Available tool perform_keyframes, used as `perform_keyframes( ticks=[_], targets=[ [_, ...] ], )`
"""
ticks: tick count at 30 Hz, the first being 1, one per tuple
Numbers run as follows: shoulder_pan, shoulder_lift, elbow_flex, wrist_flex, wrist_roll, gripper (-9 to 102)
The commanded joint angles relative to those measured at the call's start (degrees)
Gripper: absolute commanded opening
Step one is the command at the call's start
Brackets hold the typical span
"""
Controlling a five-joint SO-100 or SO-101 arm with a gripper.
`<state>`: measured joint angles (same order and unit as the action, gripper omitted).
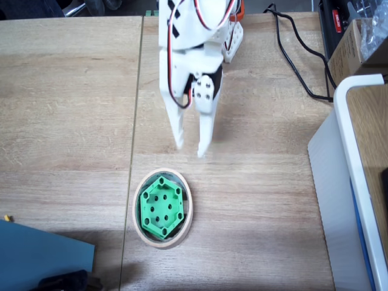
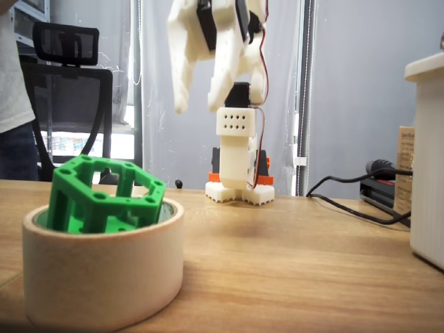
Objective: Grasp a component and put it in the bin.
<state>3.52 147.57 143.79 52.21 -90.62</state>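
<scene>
Gripper (image 1: 190, 148) empty above component (image 1: 160, 206) tilted in bin (image 1: 138, 224).

A black cable (image 1: 295, 63) snakes across the wooden table (image 1: 66, 109) toward a white-edged box (image 1: 354, 182) at its right side; a blue sheet (image 1: 36, 254) covers the table's lower-left corner, an office chair (image 2: 66, 104) behind.

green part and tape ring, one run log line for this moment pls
component: inside bin, tilted | gripper: open, empty, raised clear above table | task state: placed
</scene>
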Motion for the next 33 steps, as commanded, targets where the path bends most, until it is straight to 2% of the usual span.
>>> perform_keyframes(
  ticks=[1,9,20,25,33],
  targets=[
    [4.57,9.49,3.43,-0.88,0.26,8],
    [18.02,19.78,10.28,-0.44,0.26,0],
    [39.64,27.77,20.74,-0.18,-0.62,1],
    [44.30,33.66,29.27,-0.97,-0.70,1],
    [44.47,40.34,34.37,-0.09,-0.70,1]
  ],
)
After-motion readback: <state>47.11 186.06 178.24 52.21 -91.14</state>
